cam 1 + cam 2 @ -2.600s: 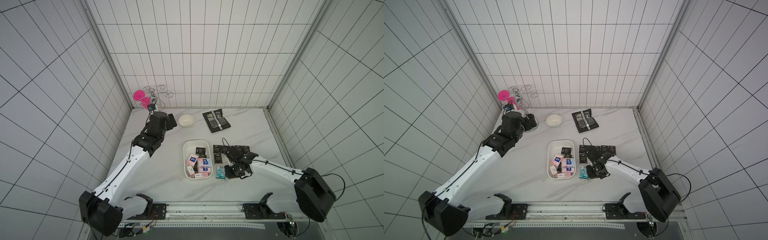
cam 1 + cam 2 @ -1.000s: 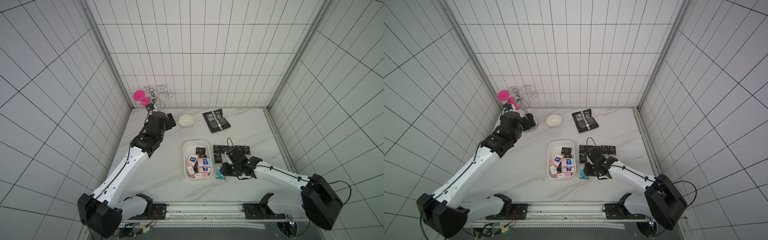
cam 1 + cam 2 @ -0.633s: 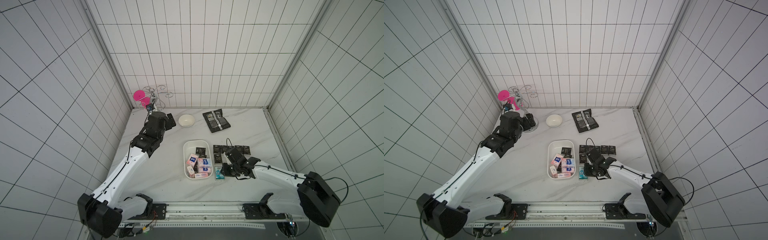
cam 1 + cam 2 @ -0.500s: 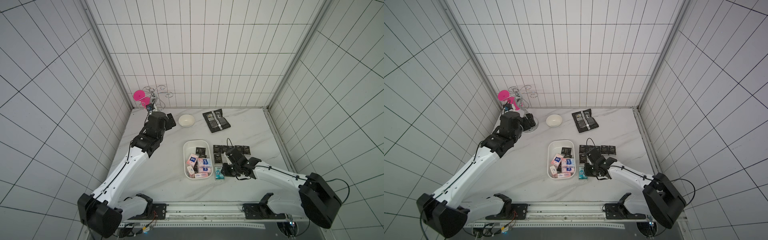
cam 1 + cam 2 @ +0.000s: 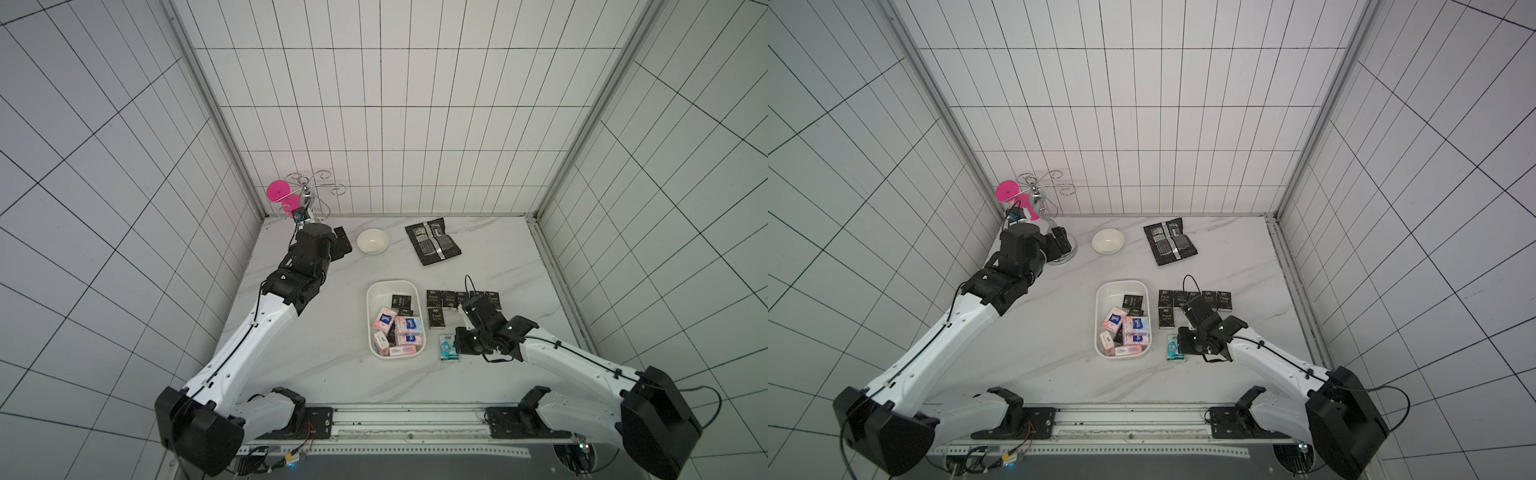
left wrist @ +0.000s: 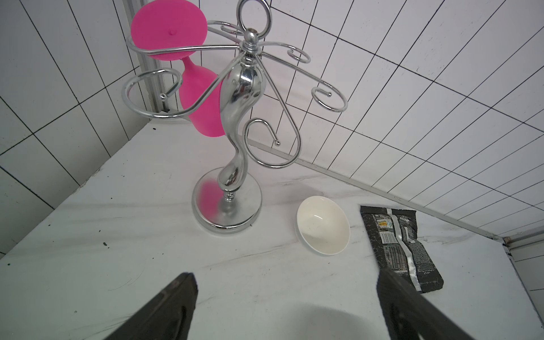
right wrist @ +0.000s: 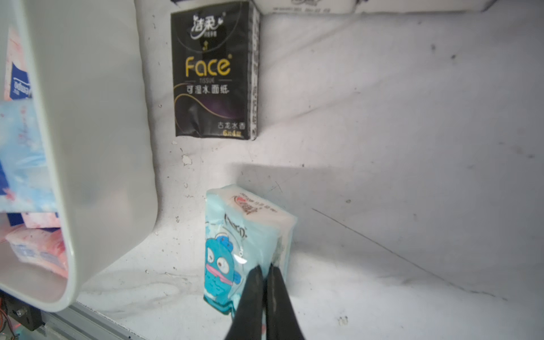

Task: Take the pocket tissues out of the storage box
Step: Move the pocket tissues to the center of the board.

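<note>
The right fingers [image 7: 254,282] are clenched together, tips against the teal packet [image 7: 232,235], which lies on the marble tabletop [image 7: 397,117] just outside the storage box [image 7: 97,117]. Whether they pinch its wrapper is unclear. Probably an already removed packet is being settled. Next they must part and reach into the box beside them for the pocket tissues [image 5: 401,332]. The left fingers [image 6: 164,309], spread wide, sit far off. White tiled walls [image 5: 374,104] enclose everything.

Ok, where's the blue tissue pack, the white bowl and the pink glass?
blue tissue pack [image 7: 241,241]: right wrist view, printed front.
white bowl [image 6: 323,225]: left wrist view, bare inside.
pink glass [image 6: 195,85]: left wrist view, its cup.
</note>
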